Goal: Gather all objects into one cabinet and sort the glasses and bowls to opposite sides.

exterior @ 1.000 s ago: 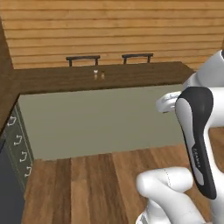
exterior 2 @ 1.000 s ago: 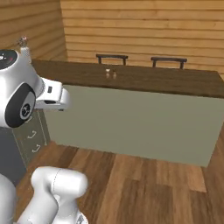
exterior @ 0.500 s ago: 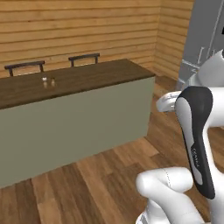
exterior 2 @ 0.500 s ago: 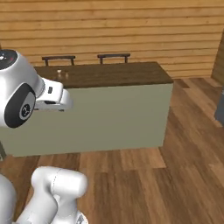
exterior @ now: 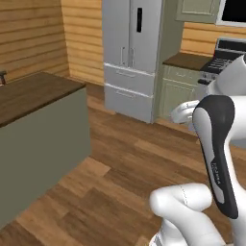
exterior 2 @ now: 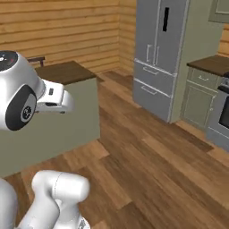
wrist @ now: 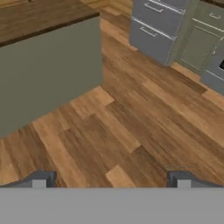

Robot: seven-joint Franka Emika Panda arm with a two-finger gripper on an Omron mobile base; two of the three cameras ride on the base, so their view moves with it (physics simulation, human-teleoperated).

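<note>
Pincer (wrist: 112, 180): two dark finger tips rise at the bottom of the hand view, set wide apart with nothing between them; below and beyond them lies bare wooden plank floor (wrist: 131, 127).

Arm (exterior: 216, 158): white with dark joints, folded close to the base; it stands at the lower right of the left base view and at the lower left of the right base view.

Island counter (exterior 2: 53, 120): olive-grey sides, dark brown top. It sits at the left of all three views, its near corner facing the robot. Small dark chair backs show past its far edge (exterior 2: 38, 59).

Refrigerator (exterior: 132, 57): grey, tall, double-door with two lower drawers, against the log wall (exterior: 33, 38) at the far side of the room.

Base cabinets (exterior 2: 199, 100): pale green, panelled doors, dark counter top, just beside the refrigerator on its right.

Stove (exterior 2: 221, 116): grey, touching the right end of those base cabinets, partly cut by the frame edge.

Task items: the cups and the black bowl cannot be made out anywhere here, so their place cannot be told; the olive-green wall cabinet shows in part at the top of the left base view.
</note>
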